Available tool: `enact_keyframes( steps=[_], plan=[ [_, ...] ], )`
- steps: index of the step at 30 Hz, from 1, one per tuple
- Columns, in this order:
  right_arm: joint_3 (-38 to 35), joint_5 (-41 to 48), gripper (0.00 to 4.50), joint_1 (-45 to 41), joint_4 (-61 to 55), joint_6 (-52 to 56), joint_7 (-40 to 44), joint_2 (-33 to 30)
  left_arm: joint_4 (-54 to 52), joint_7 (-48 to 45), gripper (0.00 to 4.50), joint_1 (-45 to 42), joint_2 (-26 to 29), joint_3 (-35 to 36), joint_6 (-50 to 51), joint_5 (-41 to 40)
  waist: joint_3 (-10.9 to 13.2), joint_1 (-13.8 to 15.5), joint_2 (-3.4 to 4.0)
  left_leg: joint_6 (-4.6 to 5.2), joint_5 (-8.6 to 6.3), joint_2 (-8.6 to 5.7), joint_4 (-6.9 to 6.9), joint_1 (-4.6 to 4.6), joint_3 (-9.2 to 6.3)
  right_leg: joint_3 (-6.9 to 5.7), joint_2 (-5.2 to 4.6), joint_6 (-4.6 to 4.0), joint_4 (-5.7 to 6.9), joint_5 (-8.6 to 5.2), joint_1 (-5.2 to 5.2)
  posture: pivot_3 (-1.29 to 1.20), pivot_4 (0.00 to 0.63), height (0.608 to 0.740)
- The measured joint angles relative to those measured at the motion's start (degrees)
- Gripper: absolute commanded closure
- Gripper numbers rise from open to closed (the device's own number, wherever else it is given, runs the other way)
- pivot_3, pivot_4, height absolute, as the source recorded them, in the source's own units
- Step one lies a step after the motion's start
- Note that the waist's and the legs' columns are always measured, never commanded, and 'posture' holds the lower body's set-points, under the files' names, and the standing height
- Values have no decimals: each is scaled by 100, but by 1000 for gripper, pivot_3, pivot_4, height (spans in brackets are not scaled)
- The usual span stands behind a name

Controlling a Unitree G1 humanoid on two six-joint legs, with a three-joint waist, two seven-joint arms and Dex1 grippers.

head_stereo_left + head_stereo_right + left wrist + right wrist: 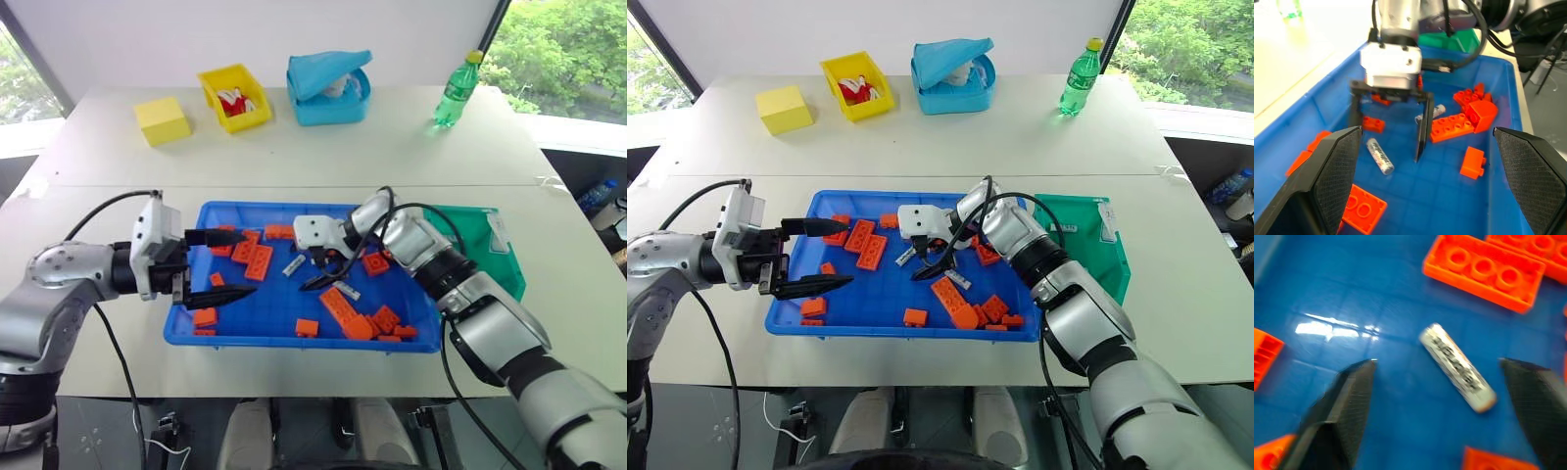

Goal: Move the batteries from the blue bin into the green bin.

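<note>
Right gripper (315,272) — fingers apart — astride blurred battery (1458,367)

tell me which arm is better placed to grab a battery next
Right. The right end effector hangs open directly over a battery in the blue bin. The left end effector is open at the bin's left side.

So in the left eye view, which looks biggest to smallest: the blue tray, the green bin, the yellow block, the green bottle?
1. blue bin
2. green bin, partly hidden
3. Yellow block and green bottle look similar; both are farther away, so unranked.
</note>
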Motion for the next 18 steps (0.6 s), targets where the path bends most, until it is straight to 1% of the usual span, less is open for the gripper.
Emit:
enact_keyframes(
  steps=[2,3,5,9,12,15,18],
  plan=[
    [-14,9,2999,106,-160,75,41,-2,3,1,0,-11,0,0,3,-4,0,3,0,0,0,0,0,2,0,0,-1,0,0,0,3,0,150,736],
    [-34,22,3600,192,-309,169,69,-21,10,-2,0,-35,1,-1,3,-5,0,5,0,0,0,0,0,3,0,-1,-1,0,0,0,4,0,150,736],
    [-70,63,4459,351,-606,348,111,-75,24,-9,0,-83,3,-3,2,-4,0,8,0,0,0,0,1,3,0,-1,-1,0,0,0,5,0,150,736],
    [-292,189,4443,736,-1562,1057,107,-438,115,-105,0,-218,0,-49,-13,6,0,38,0,0,0,-1,1,0,-1,-3,-3,0,-3,0,4,0,150,736],
    [-696,445,4443,920,-2417,1832,16,-780,234,-172,0,-338,-8,-112,-32,20,0,32,0,0,0,-2,1,0,-1,-4,-3,0,-3,0,4,0,150,736],
    [-1367,802,4443,1116,-3414,2697,-181,-1293,330,-274,0,-439,-57,-281,-79,58,0,38,0,-1,0,-1,0,0,-2,-6,-2,0,-3,0,4,0,150,736],
    [-2191,1112,4443,1320,-4108,3508,-478,-1892,487,-374,0,-569,-93,-418,-155,135,0,50,-1,-1,0,-2,0,0,-2,-7,-3,-1,-8,-1,5,0,150,736]
  ],
)
